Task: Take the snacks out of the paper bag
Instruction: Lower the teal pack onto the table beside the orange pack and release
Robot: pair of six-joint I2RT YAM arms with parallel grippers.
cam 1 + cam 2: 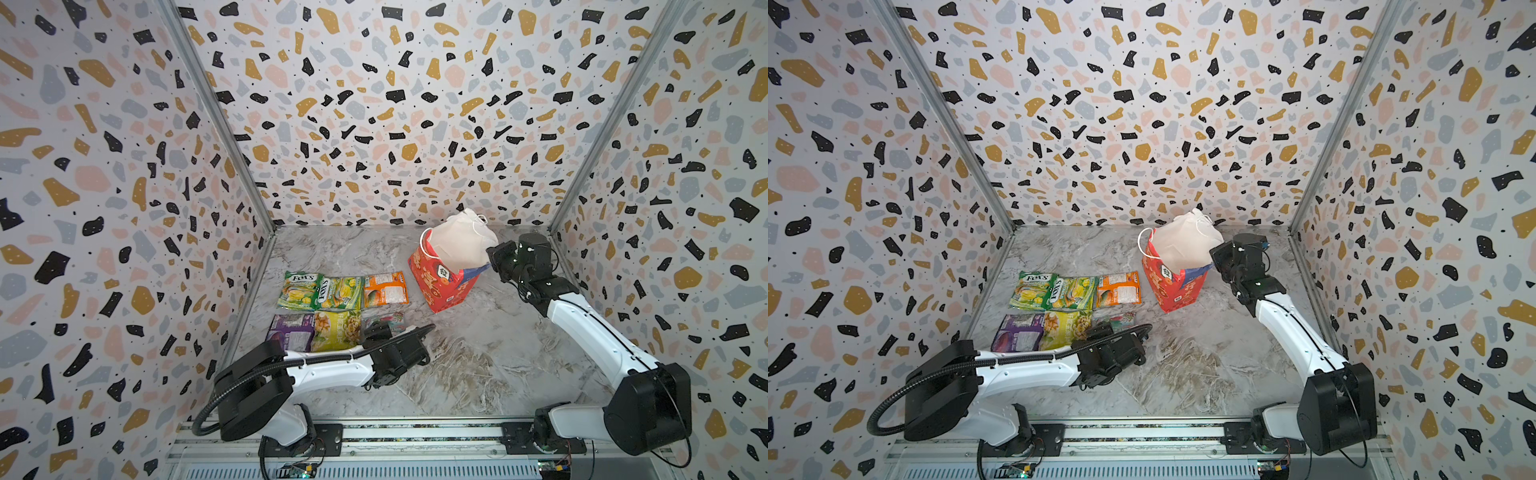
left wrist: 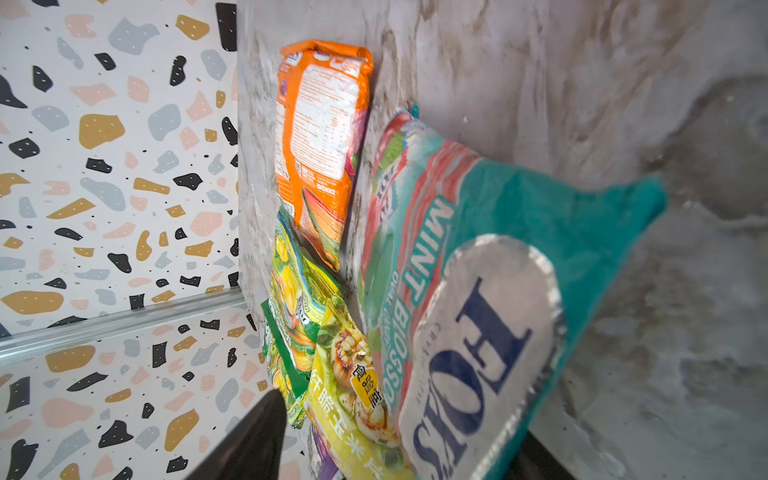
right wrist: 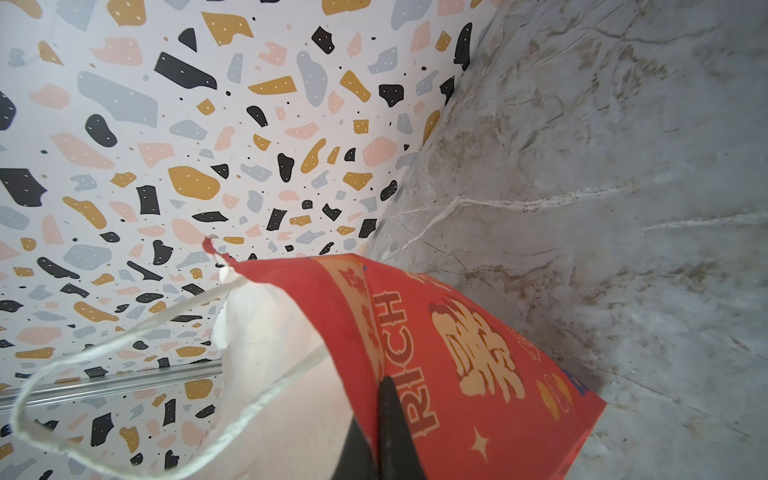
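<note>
Robot lab booth w/ printed walls (image 1: 374,104)

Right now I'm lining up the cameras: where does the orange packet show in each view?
Top view: orange packet, left of the paper bag.
Top view: orange packet, same place.
Left wrist: past the teal packet, at.
Right wrist: not in it.
Shared landmark: green FOX'S packet beside it.

Snacks (image 1: 332,293) clustered beside tilted red paper bag (image 1: 440,286), apparently empty.
</note>
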